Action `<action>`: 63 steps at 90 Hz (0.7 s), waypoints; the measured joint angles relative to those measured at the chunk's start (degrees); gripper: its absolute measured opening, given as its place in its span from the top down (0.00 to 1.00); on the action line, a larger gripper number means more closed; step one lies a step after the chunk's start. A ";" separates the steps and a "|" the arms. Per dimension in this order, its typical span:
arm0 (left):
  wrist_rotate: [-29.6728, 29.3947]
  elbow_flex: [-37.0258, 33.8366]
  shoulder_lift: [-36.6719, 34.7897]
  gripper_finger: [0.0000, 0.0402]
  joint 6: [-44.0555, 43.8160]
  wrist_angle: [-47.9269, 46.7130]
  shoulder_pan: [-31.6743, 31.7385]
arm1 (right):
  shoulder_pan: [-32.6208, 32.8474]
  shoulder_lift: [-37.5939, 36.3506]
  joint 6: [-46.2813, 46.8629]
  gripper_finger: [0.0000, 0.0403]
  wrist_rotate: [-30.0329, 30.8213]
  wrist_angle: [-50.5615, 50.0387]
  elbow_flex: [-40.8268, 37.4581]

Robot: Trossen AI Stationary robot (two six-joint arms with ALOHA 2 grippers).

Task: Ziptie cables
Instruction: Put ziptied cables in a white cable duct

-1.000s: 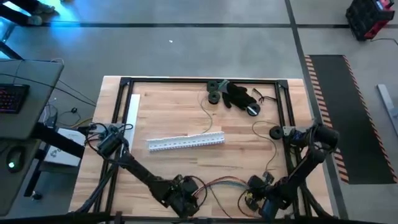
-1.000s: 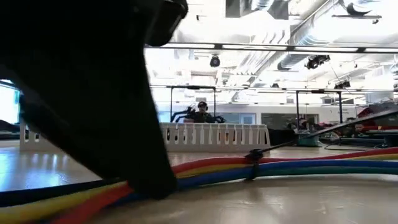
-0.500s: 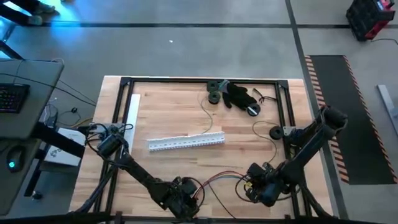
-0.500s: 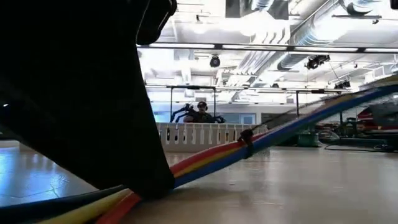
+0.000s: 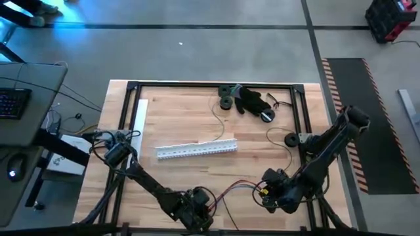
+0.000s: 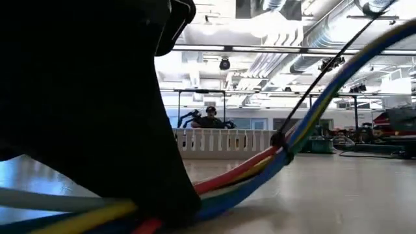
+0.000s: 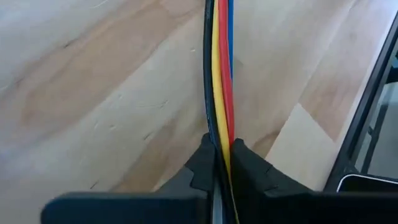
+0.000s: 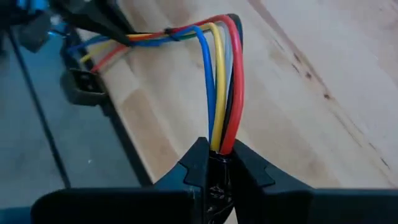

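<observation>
The cables (image 5: 231, 190) are a bundle of blue, yellow, red and black wires near the table's near edge, strung between my two grippers. My left gripper (image 5: 199, 208) is shut on the bundle's left end at table height. To the right, my right gripper (image 5: 268, 194) is shut on the other end. In the low view the cables (image 6: 260, 170) climb from the table at the lower left up to the right, with a dark tie (image 6: 280, 139) around them. The same tie (image 8: 171, 34) shows in the right wrist view. My left gripper pinches the bundle (image 7: 219, 144) between its two fingers, which lie across the wires. Beyond the fingers the wires run straight, low over the wood. My right gripper pinches the bundle's other end (image 8: 219, 144) between its two fingers. From there the wires stand up, bend over sharply and run to the left gripper, clear of the table.
A long white perforated strip (image 5: 196, 149) lies mid-table, and another (image 5: 140, 118) lies along the left frame rail. A black lumpy heap with round parts (image 5: 251, 99) sits at the far edge. A thin dark wire (image 5: 283, 149) loops on the right. A black frame (image 5: 216, 85) borders the table.
My right gripper has risen and gone toward the table's far edge, staying shut on the cables. The bundle's right end has lifted off the table: it lay nearly level a second ago and now climbs steeply. Its left end has stayed low in my left gripper.
</observation>
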 joint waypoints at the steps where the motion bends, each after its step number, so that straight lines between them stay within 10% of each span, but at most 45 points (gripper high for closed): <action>1: -0.17 0.00 -0.22 0.97 0.32 -0.20 -0.01 | -0.05 -0.20 -0.10 0.94 -0.03 0.03 0.01; 63: -4.38 -0.92 -25.17 1.00 3.43 -47.39 -0.85 | -18.21 -2.62 -26.82 0.94 -12.96 19.17 0.15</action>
